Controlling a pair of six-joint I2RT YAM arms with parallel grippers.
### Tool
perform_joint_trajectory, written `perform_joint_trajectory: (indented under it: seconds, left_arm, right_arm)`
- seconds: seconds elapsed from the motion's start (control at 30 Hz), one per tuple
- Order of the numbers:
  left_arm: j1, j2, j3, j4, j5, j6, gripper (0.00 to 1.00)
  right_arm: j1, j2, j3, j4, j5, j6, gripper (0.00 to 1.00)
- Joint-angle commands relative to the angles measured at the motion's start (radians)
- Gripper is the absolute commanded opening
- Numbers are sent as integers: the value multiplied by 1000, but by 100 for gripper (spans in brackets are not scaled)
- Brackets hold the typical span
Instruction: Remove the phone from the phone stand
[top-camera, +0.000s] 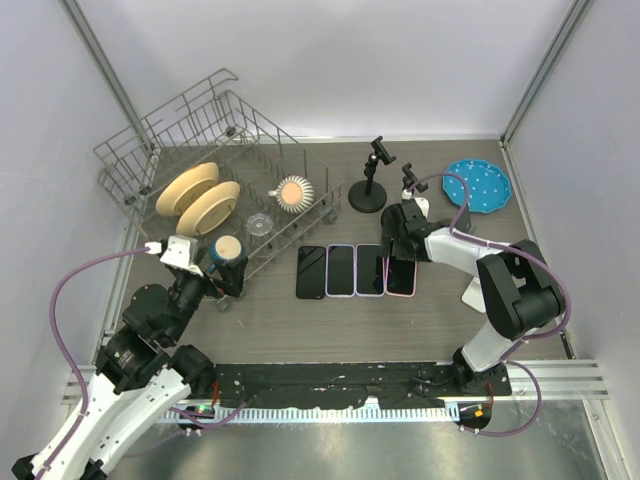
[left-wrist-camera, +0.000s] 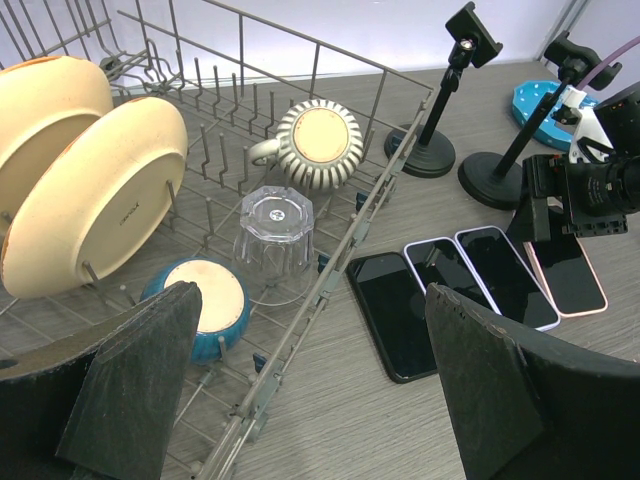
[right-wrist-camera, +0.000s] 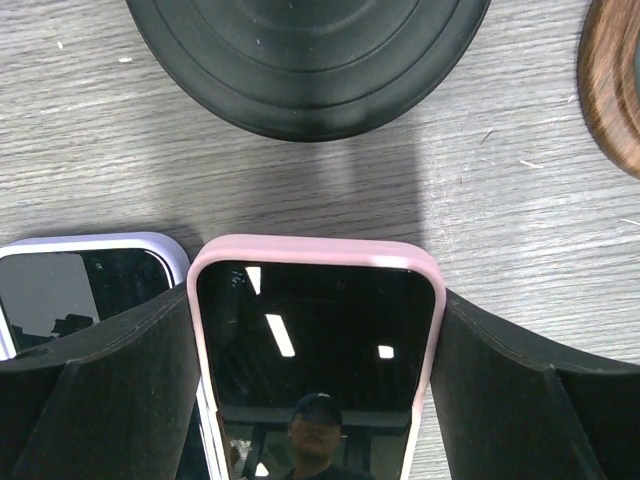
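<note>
The grey wood-grain worktop (top-camera: 300, 320) carries a wire dish rack (top-camera: 160, 125) at the left. In it stand two cream bowls (top-camera: 187, 188) on edge, a ribbed mug (top-camera: 293, 192) upside down, an upturned clear glass (top-camera: 259, 222) and a blue cup (top-camera: 227, 250).

The left gripper (left-wrist-camera: 320, 390) hovers at the rack's near corner, its fingers (left-wrist-camera: 140, 380) wide apart and holding nothing. The right gripper (top-camera: 400, 262) is down at the right end of the phone row. A blue dotted plate (top-camera: 478, 185) lies at the far right.

Two black phone stands (top-camera: 366, 198) are upright behind the row. The left wrist view shows both round bases side by side. From above, the right arm hides the nearer one.

Four phones lie flat in a row, edges nearly touching. The pink-cased phone (right-wrist-camera: 315, 340) is the rightmost, screen up on the worktop in front of the stands and off them. The right wrist view best shows the gripper. Its fingers (right-wrist-camera: 100, 400) lie along both long edges of the pink case with no gap showing, and the left finger overlaps the neighbouring lavender phone (right-wrist-camera: 80, 290). A stand base fills the top of that view.
</note>
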Motion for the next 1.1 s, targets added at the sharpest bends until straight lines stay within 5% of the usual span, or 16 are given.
perform_joint_trajectory:
  seconds: [0.0, 0.77, 1.07]
  left_arm:
    - [7, 1, -2, 47, 10, 19, 98]
    - [7, 4, -2, 49, 15, 20, 98]
    - [7, 4, -2, 49, 20, 20, 98]
  right_arm:
    - [-8, -45, 3, 64, -9, 25, 86]
    - [-10, -154, -44, 39, 66, 66, 90]
    - [-48, -112, -104, 110, -40, 100, 90]
